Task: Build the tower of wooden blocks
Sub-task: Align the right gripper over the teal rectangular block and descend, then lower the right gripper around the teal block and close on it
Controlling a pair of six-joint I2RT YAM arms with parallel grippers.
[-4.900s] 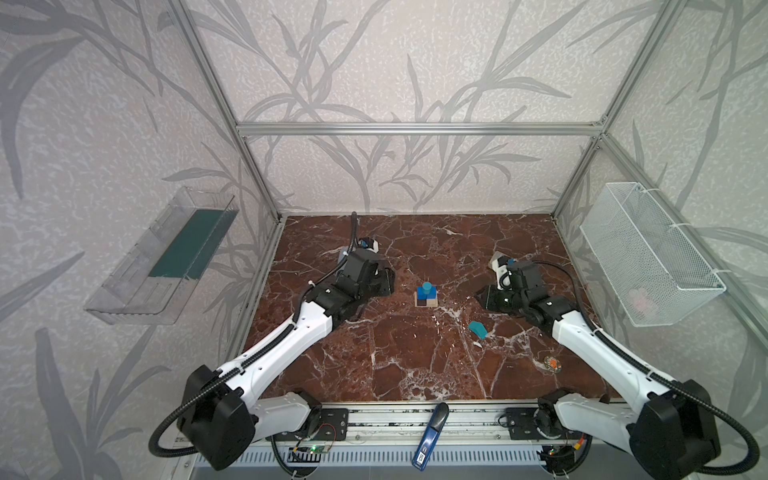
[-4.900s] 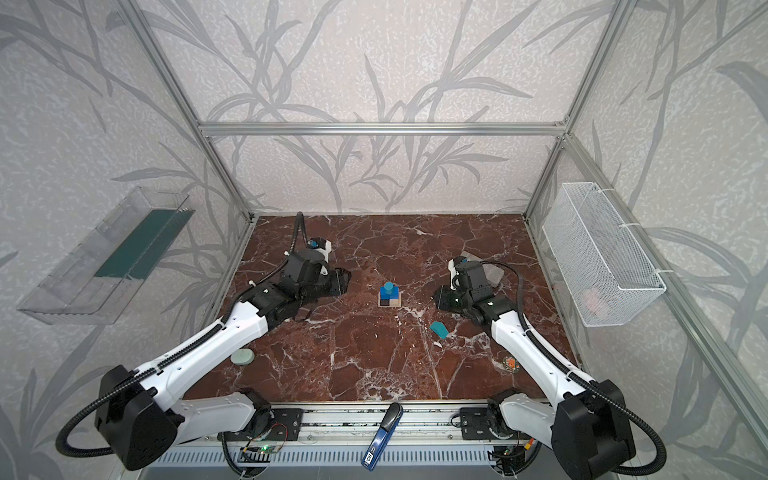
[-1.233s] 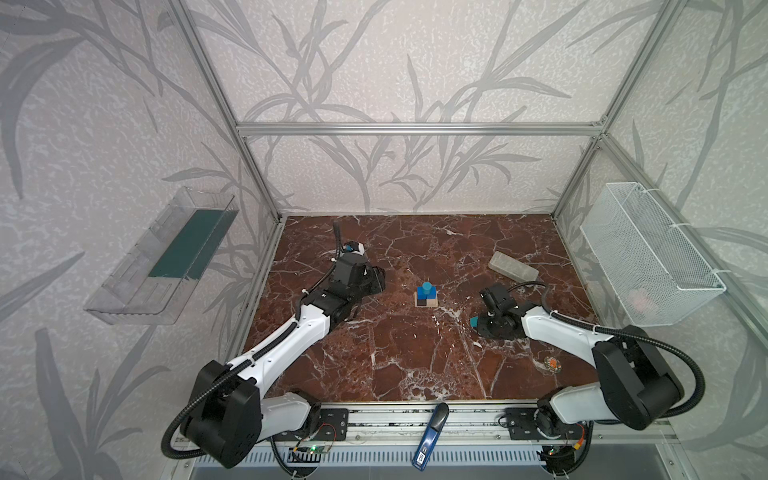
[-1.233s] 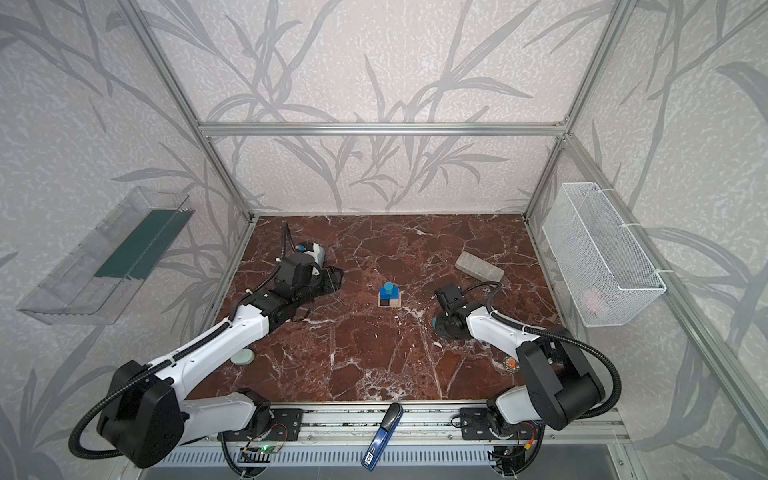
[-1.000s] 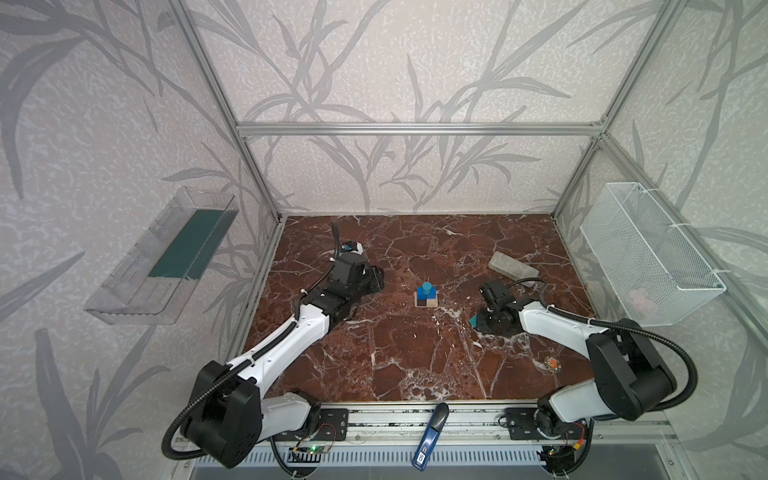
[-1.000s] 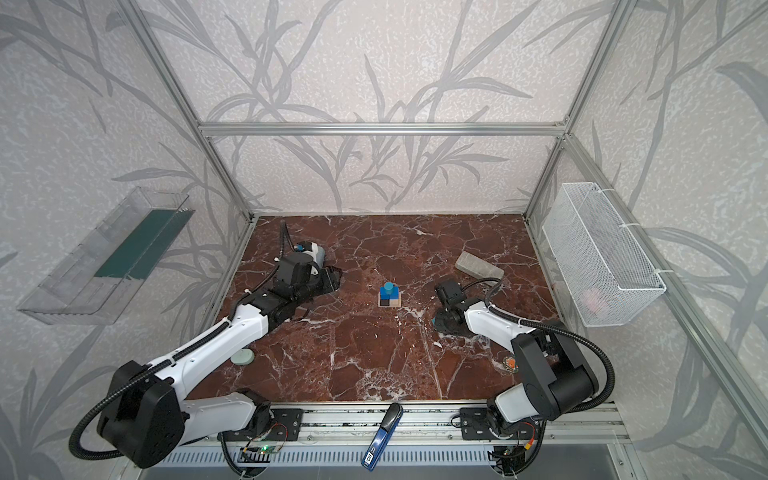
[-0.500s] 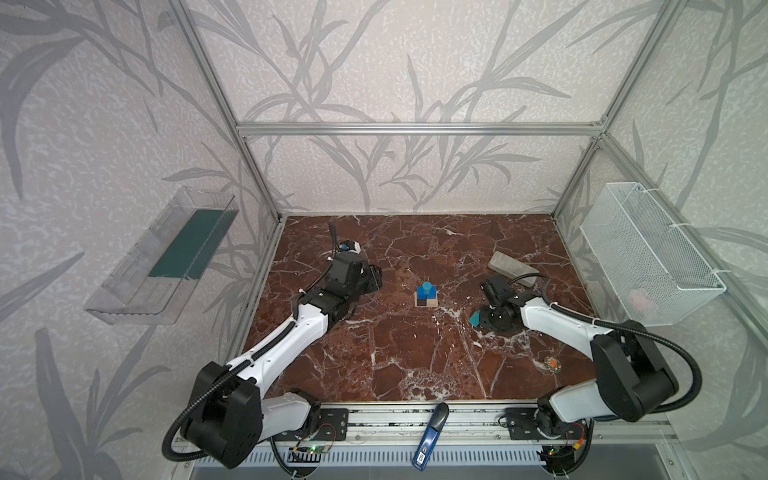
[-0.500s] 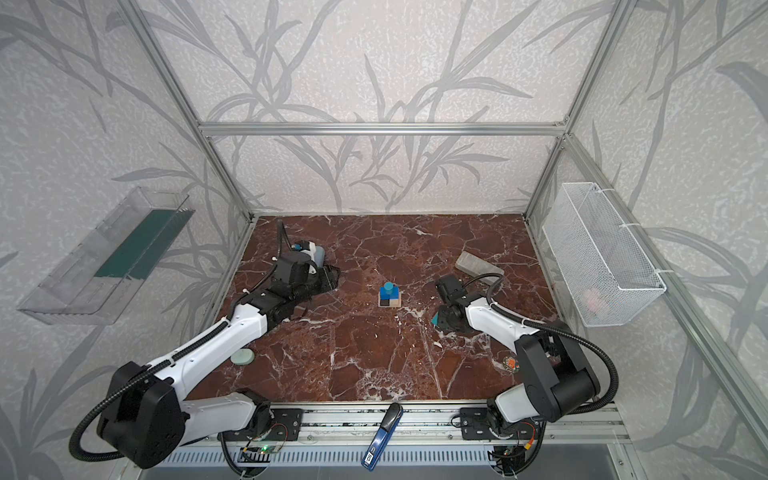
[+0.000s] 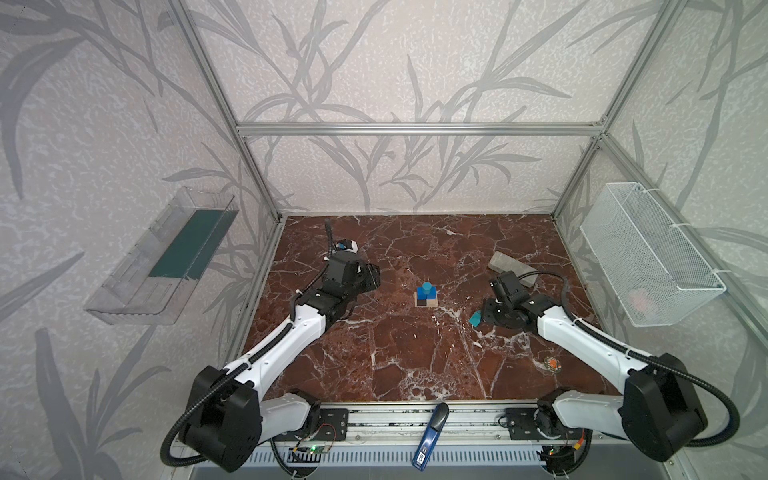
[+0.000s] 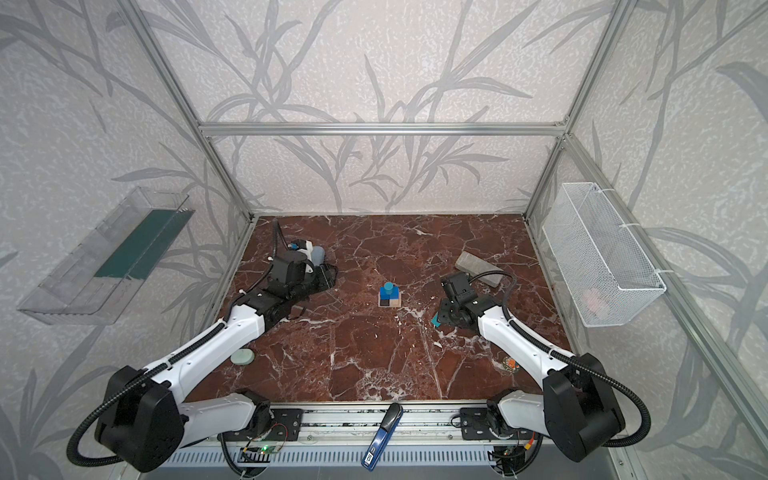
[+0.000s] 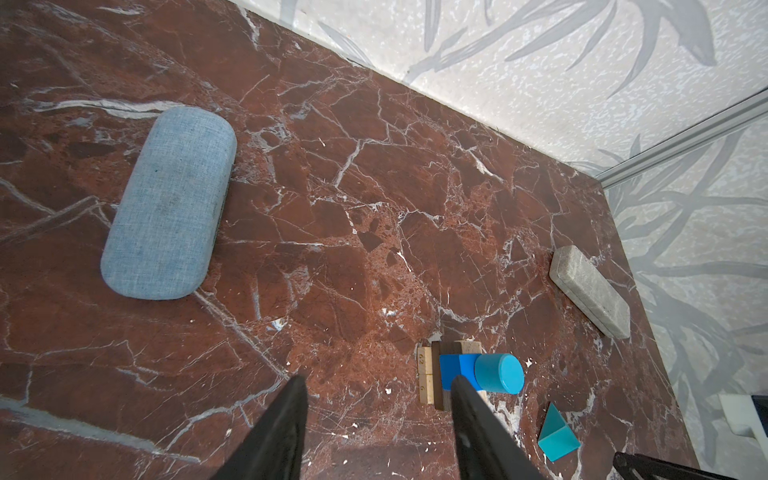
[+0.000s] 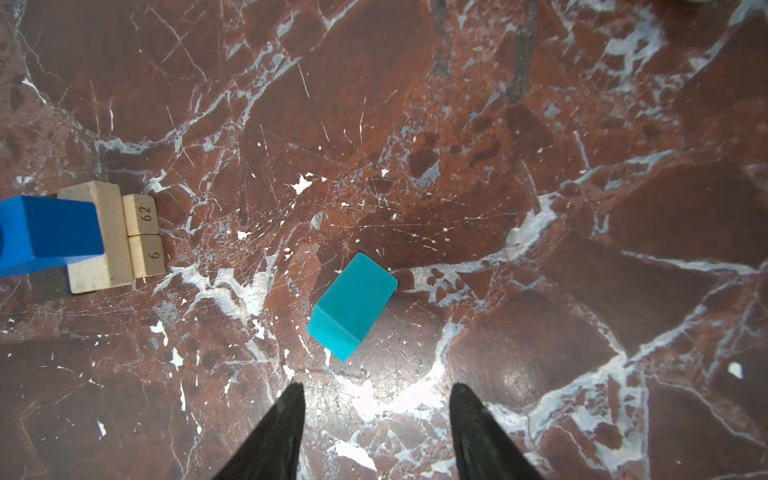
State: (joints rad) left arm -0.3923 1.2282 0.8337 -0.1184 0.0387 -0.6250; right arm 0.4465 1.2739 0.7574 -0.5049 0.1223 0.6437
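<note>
The tower [image 9: 425, 296] [image 10: 389, 296] stands mid-floor: pale and dark brown bars at the base, blue cubes on them and a blue cylinder [image 11: 498, 373] on top. The teal block [image 9: 475, 320] [image 12: 352, 306] lies on its side on the marble, right of the tower. My right gripper [image 12: 376, 388] [image 9: 488, 313] is open, with the teal block just ahead of its fingertips and nothing between them. My left gripper [image 11: 378, 379] [image 9: 372, 276] hangs open and empty left of the tower.
A grey-blue case [image 11: 168, 203] lies at the back left beside the left arm. A grey stone-like brick [image 9: 511, 268] sits behind the right arm. A wire basket [image 9: 648, 253] hangs on the right wall and a clear shelf [image 9: 166, 253] on the left. A pale green disc [image 10: 242, 356] lies front left.
My right gripper has gone from shut to open and come down toward the teal block; the teal block now lies free on the floor ahead of it. The left arm has moved a little to the left and turned slightly.
</note>
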